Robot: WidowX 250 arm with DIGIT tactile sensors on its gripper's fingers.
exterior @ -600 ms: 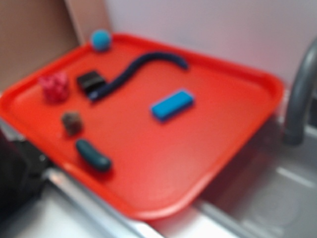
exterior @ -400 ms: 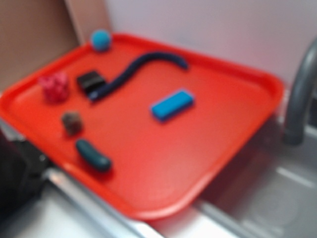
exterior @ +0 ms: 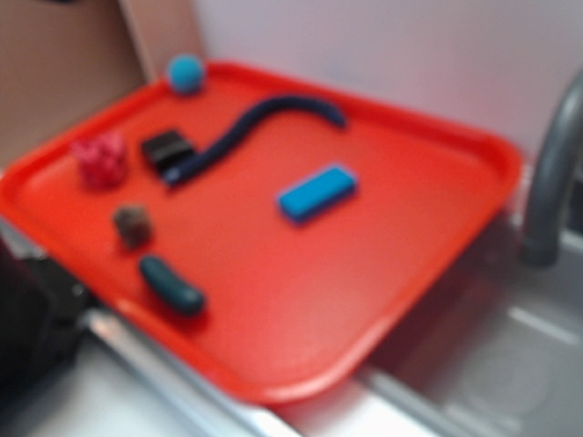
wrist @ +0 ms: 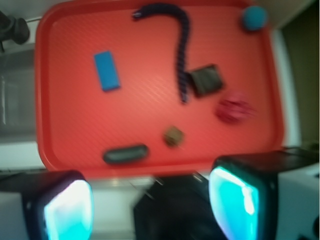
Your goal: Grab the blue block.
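The blue block (exterior: 316,192) is a flat bright blue bar lying on the red tray (exterior: 273,391), right of the tray's middle and clear of the other items. The wrist view shows the blue block (wrist: 107,70) in the upper left part of the tray (wrist: 42,100). My gripper (wrist: 150,205) hangs well above and short of the tray's near edge, far from the block. Its two fingers, with glowing cyan pads (wrist: 235,200), stand wide apart with nothing between them. The exterior view does not show the gripper.
Also on the tray lie a navy rope (exterior: 255,127), a light-blue ball (exterior: 186,73), a black square (exterior: 167,148), a pink ball (exterior: 100,160), a brown lump (exterior: 133,224) and a dark green oblong (exterior: 171,285). A grey faucet (exterior: 551,173) rises at the right beside a metal sink (exterior: 510,364).
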